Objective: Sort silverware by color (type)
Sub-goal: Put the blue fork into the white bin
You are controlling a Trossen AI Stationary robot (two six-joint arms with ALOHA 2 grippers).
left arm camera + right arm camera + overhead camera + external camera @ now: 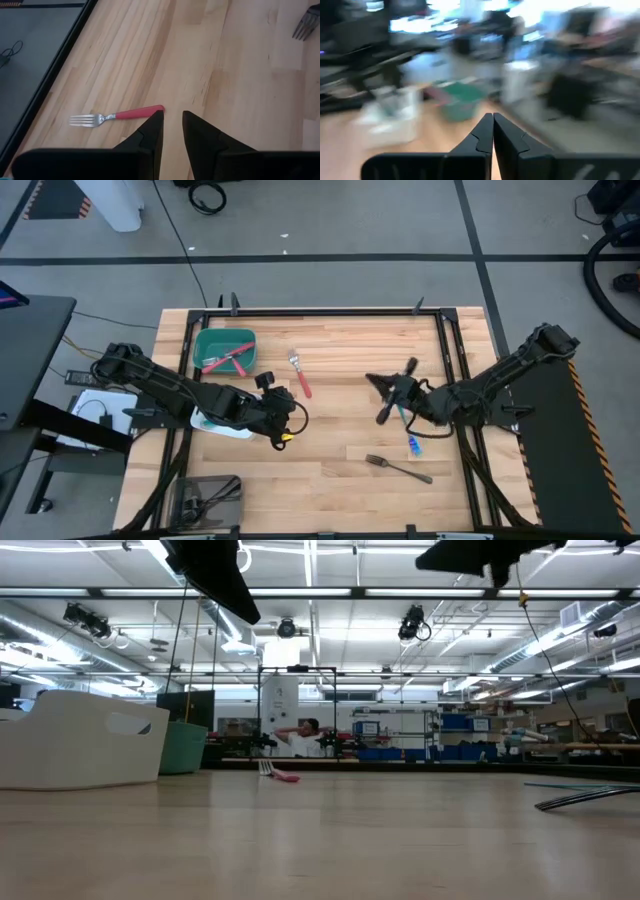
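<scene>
Your left gripper is hovering over the tabletop near the white bin, and its fingers are standing slightly apart with nothing between them. One fingertip is showing just beside the handle end of the red-handled fork, which is lying flat on the wood (whether they are touching, you cannot tell).

Your right gripper is sitting over the right half of the tabletop, and its fingers are pressing together, tip to tip, holding nothing.

Below it in the high view, a blue-handled utensil is lying on the wood, and a dark grey metal fork is resting nearer the front edge. More red-handled pieces are lying in the green bin at the back left, and dark pieces are sitting in the grey bin at the front left corner.
</scene>
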